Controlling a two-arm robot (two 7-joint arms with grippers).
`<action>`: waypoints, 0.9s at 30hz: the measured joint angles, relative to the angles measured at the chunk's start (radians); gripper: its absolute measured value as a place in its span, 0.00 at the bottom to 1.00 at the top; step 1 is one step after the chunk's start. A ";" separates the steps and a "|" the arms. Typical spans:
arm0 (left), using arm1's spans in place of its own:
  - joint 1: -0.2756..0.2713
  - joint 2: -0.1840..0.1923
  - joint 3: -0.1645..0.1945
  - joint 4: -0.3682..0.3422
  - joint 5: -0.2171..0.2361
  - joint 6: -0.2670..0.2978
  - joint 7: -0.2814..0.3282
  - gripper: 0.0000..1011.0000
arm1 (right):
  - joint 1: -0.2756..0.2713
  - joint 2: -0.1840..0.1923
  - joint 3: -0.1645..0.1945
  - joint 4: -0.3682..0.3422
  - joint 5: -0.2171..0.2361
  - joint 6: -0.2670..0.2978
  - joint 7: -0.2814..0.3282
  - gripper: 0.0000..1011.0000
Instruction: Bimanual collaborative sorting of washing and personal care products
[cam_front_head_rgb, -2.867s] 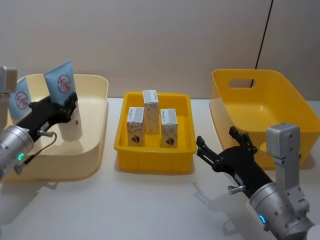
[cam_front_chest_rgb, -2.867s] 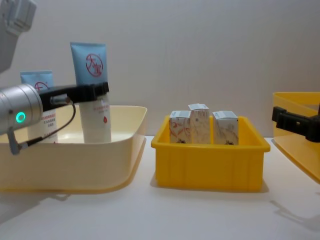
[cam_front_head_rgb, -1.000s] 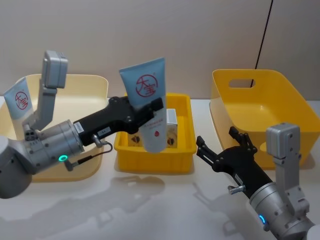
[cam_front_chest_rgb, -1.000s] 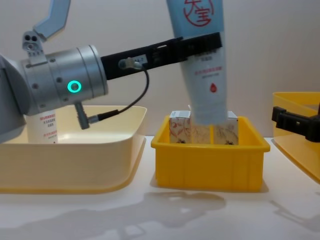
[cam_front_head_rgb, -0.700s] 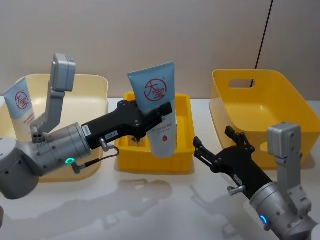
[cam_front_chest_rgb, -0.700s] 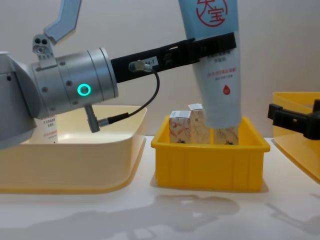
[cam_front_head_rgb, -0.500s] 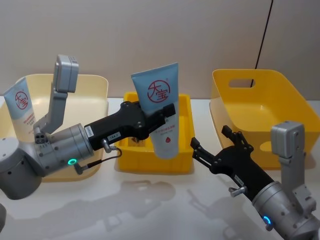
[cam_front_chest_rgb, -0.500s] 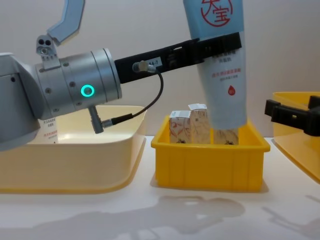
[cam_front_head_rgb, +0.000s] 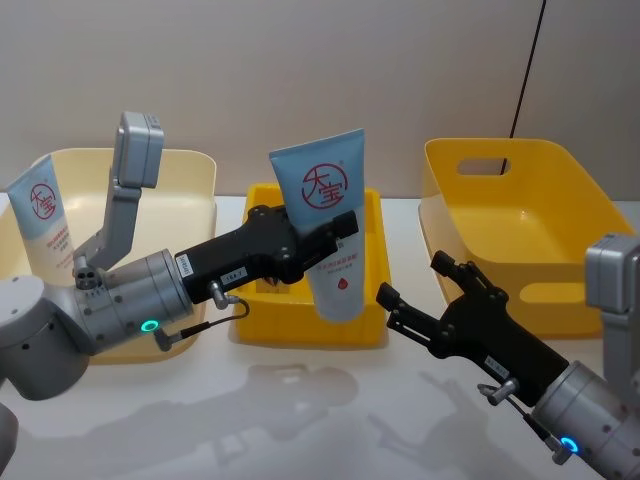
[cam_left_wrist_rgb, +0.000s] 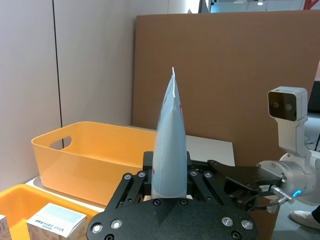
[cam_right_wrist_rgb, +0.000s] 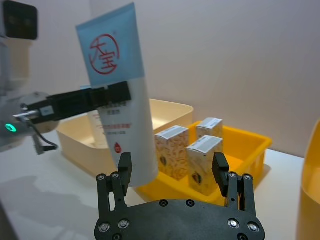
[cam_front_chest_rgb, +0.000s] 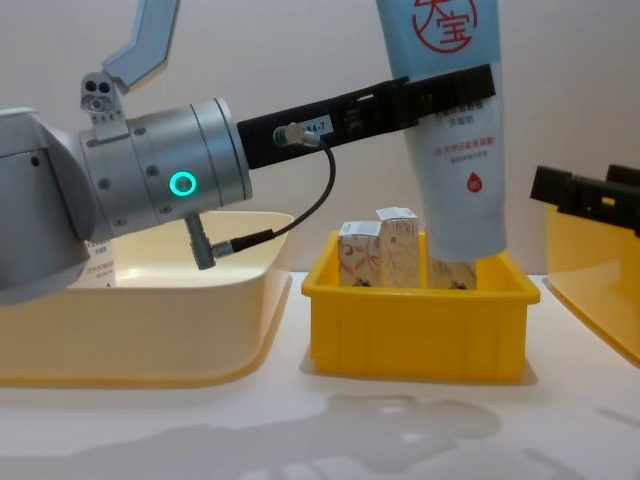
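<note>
A plain beige wall (cam_front_head_rgb: 200, 70) backs the white table (cam_front_head_rgb: 300, 440), with a thin black cable (cam_front_head_rgb: 528, 70) running down it. Elsewhere, a brown board (cam_left_wrist_rgb: 225, 75) stands beneath a bright ceiling light (cam_left_wrist_rgb: 259, 3).

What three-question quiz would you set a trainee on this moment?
1. True or false: the left gripper is shut on a tube.
2. Fill in: the right gripper, near that tube but not touching it, has its jaws ____.
3. Where does the other tube stand? A, in the cream bin; B, in the right gripper; C, in the left gripper.

Key: 1 true; 2 open; 3 A.
</note>
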 joint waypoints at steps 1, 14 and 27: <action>0.000 0.000 0.000 0.000 0.000 0.000 0.000 0.30 | 0.000 0.003 0.002 -0.001 0.010 0.002 0.010 0.99; -0.001 -0.001 0.002 0.002 -0.001 -0.001 -0.004 0.30 | 0.059 0.014 -0.027 0.014 0.099 0.046 0.100 0.99; -0.001 -0.002 0.003 0.002 -0.002 -0.001 -0.005 0.30 | 0.171 -0.019 -0.115 0.066 0.063 0.122 0.053 0.99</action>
